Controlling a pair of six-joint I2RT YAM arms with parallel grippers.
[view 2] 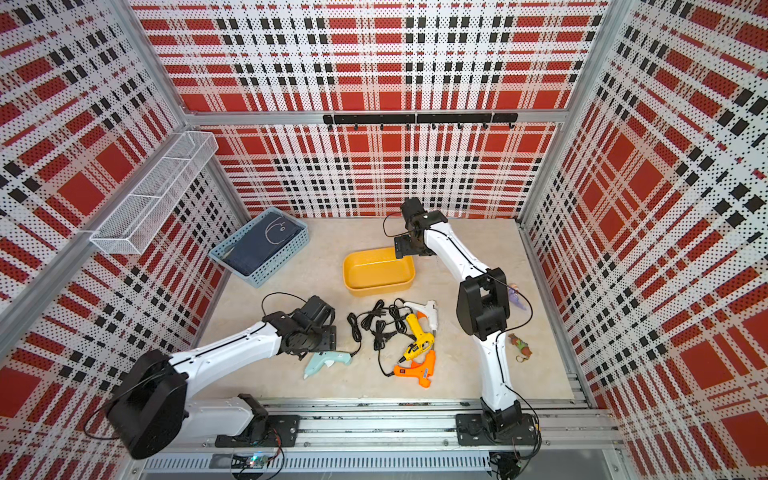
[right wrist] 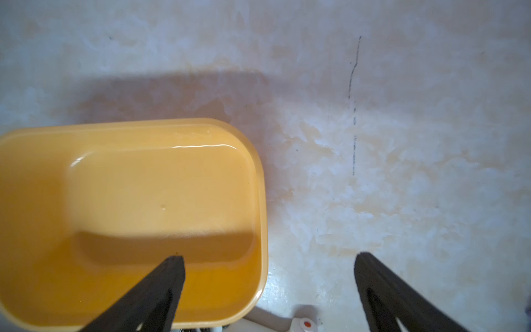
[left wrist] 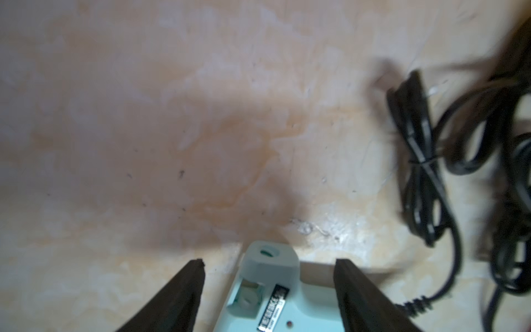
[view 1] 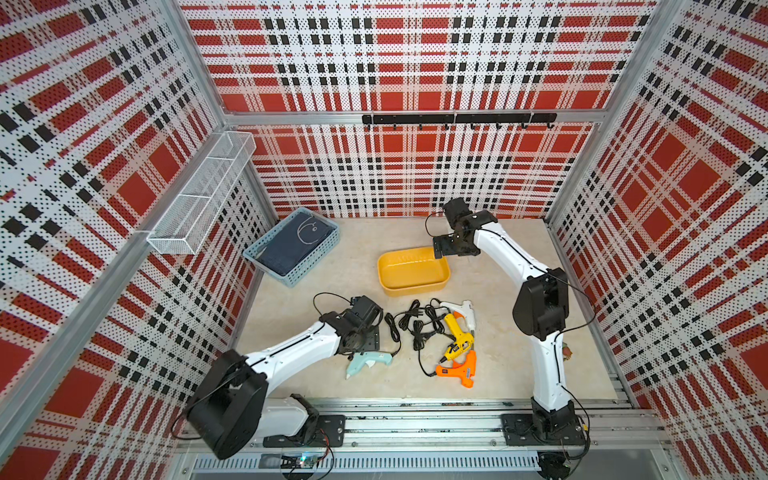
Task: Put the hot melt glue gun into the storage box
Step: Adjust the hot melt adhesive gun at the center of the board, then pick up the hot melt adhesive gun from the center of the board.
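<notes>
Your left tool (left wrist: 270,263) hangs with its jaws well apart, straddling the rear end of the pale mint-green plastic hot melt glue gun (left wrist: 267,290). The gun lies flat on the beige marbled worktop (left wrist: 172,115), well apart from the shallow mustard-yellow plastic storage box (view 1: 413,272), and neither finger appears to touch it yet. Close there and you grip the gun by one end, so expect the nozzle to droop or the body to twist out as you lift. Its black power cord (left wrist: 416,304) leads to a tied bundle (left wrist: 422,161) just beside the other black cords (left wrist: 514,161). You cannot tell whether they are snagged; if they are, a lift could drag along the cluster of yellow, orange and white glue guns (view 1: 456,340), or jerk your gun loose. Your right tool (right wrist: 268,257) is spread wide and holds nothing, one finger over the box's empty inside, the other over bare worktop, the wall between them. Move it carelessly and it may hook the rim and shove the box; parked there, it also blocks your drop.
</notes>
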